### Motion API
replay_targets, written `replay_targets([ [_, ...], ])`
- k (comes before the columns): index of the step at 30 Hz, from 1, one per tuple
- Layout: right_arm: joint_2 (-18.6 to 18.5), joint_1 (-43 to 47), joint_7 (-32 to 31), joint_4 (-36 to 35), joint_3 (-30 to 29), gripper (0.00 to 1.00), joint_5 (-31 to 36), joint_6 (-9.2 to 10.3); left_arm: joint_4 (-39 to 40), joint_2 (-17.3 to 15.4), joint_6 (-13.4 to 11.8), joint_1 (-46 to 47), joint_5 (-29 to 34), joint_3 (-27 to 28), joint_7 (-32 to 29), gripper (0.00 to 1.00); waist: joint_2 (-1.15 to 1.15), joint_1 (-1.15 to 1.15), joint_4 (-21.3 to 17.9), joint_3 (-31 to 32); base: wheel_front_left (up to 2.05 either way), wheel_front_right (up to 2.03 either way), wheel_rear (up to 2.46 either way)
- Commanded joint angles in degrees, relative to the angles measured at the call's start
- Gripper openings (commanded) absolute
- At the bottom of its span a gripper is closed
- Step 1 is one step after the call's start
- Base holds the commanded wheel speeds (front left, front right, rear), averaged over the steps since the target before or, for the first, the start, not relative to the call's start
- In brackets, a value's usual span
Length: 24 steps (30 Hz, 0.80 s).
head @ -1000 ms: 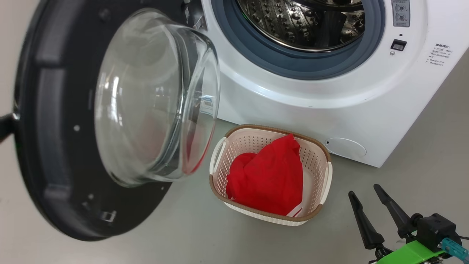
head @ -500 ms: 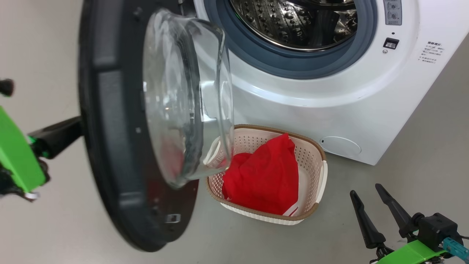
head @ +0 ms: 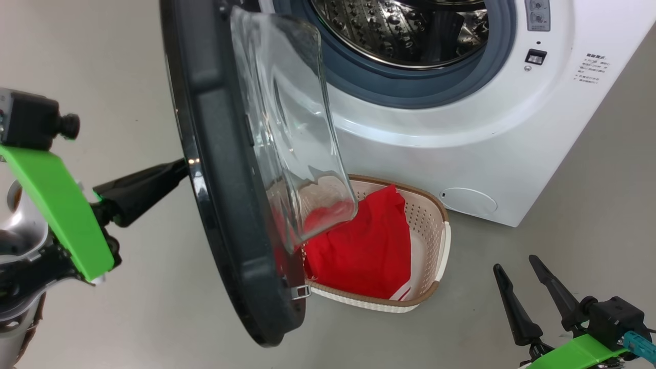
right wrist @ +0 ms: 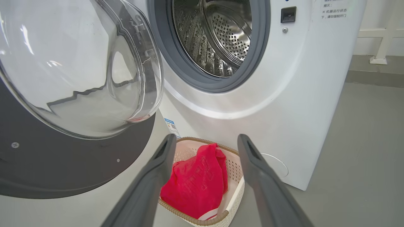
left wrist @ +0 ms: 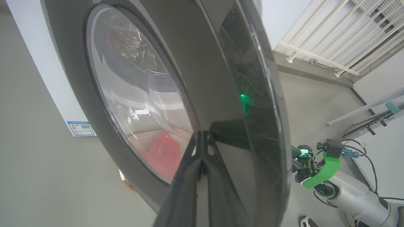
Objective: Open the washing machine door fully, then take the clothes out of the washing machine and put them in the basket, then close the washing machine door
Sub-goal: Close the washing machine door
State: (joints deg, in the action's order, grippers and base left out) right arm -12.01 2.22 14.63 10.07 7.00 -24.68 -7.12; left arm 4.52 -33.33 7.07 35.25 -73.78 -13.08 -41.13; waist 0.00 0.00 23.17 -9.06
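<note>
The black-rimmed glass door (head: pixel 215 154) is partly blocking the cream perforated basket (head: pixel 433 225) of red clothes (head: pixel 369 251); the clenched left gripper (left wrist: pixel 202 136) is touching it, the right gripper (head: pixel 514 262) gaping.

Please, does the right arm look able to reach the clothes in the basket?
Probably yes: only floor separates the right gripper from the clothes in the basket; the door overhangs its left side.

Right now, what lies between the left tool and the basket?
The washing machine door: in the head view the shut left tool rests against its outer face, and the basket holding red clothes sits beyond its glass.
</note>
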Motion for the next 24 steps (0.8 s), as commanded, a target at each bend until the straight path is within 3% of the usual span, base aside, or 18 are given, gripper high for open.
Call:
replay_targets([
  [1,-0.5,-0.8,0.4,-1.3,1.0,1.0,0.2,-0.36,0.9,-3.0,0.4,2.4,-0.3,2.2,1.0,0.0,0.0,0.0,-0.2,0.1,0.0,0.0,0.0],
  [11,0.0,-0.6,0.4,-1.1,0.7,1.0,0.3,-0.36,-2.3,-4.3,0.4,-0.9,-1.3,2.0,6.2,0.0,0.0,0.0,-0.4,0.7,0.0,0.0,0.0],
  [24,0.7,0.3,0.4,-0.6,0.9,1.0,0.4,-0.36,-8.1,-3.9,0.4,-8.8,-3.2,3.3,18.7,0.0,0.0,0.0,-0.6,3.0,0.0,0.0,0.0],
])
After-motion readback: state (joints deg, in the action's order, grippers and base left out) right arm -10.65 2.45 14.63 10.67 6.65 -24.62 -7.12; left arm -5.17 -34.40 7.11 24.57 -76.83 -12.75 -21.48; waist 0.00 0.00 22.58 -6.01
